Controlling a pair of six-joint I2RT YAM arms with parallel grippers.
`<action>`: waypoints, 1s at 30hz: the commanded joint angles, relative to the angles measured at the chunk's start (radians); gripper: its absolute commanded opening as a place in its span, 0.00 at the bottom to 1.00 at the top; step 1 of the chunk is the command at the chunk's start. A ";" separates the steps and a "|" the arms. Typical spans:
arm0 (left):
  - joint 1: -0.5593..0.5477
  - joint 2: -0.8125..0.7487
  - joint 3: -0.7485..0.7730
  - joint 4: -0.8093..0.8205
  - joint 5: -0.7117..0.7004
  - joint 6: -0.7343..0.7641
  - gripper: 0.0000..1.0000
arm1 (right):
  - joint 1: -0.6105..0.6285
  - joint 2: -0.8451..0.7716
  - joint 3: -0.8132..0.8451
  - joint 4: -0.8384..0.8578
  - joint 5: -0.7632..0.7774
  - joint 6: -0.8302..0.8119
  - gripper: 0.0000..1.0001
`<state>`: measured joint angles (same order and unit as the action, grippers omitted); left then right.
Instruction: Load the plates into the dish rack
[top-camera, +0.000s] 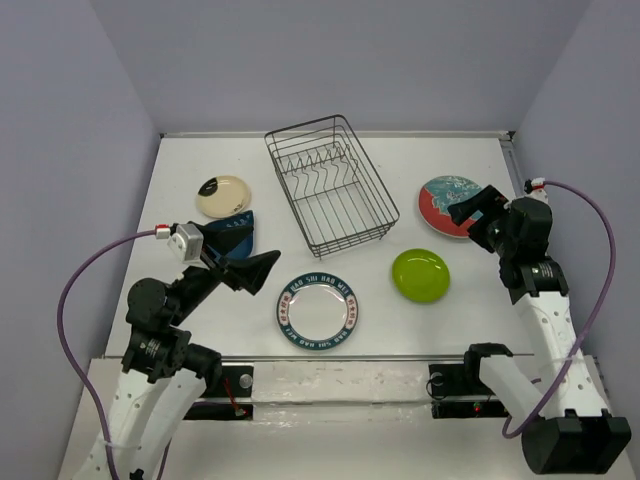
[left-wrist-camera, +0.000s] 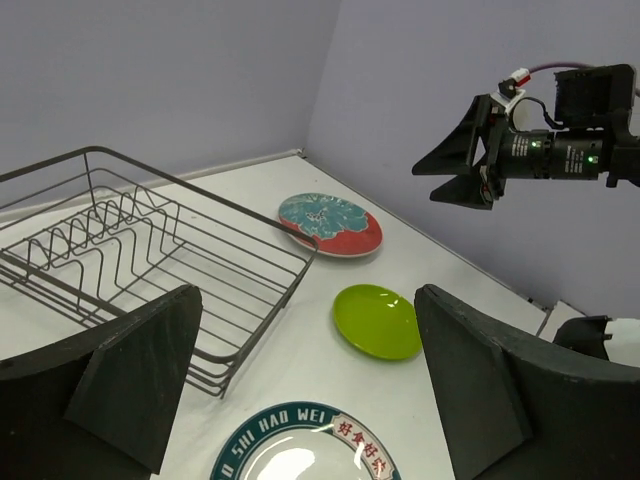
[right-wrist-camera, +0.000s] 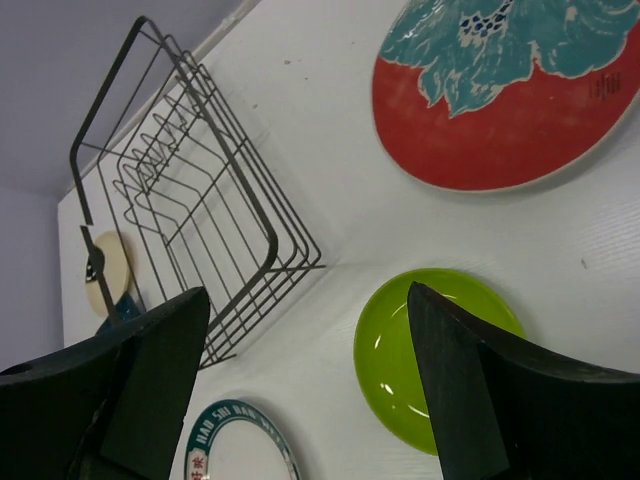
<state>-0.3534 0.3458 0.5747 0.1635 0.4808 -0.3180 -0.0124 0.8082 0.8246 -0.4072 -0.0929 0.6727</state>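
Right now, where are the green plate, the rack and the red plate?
green plate (top-camera: 420, 274): top view, its middle.
rack (top-camera: 335, 195): top view, its wire floor.
red plate (top-camera: 436, 212): top view, its red part.

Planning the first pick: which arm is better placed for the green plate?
Probably the right. The green plate lies on the right arm's side of the rack, near the open right end effector. The open left end effector is farther off, beyond the lettered plate.

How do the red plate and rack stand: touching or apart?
Apart. The top view shows bare table between the red plate and the rack.
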 joint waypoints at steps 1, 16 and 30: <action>-0.007 -0.002 0.050 0.011 0.016 0.036 0.99 | -0.046 0.075 0.056 0.090 0.151 -0.022 0.85; -0.058 -0.022 0.051 -0.005 -0.007 0.059 0.99 | -0.432 0.253 -0.171 0.321 -0.048 0.082 0.76; -0.062 -0.022 0.054 -0.015 -0.022 0.062 0.99 | -0.463 0.709 -0.228 0.803 -0.284 0.278 0.59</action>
<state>-0.4114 0.3305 0.5789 0.1272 0.4610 -0.2703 -0.4686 1.4284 0.5877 0.1825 -0.3088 0.8795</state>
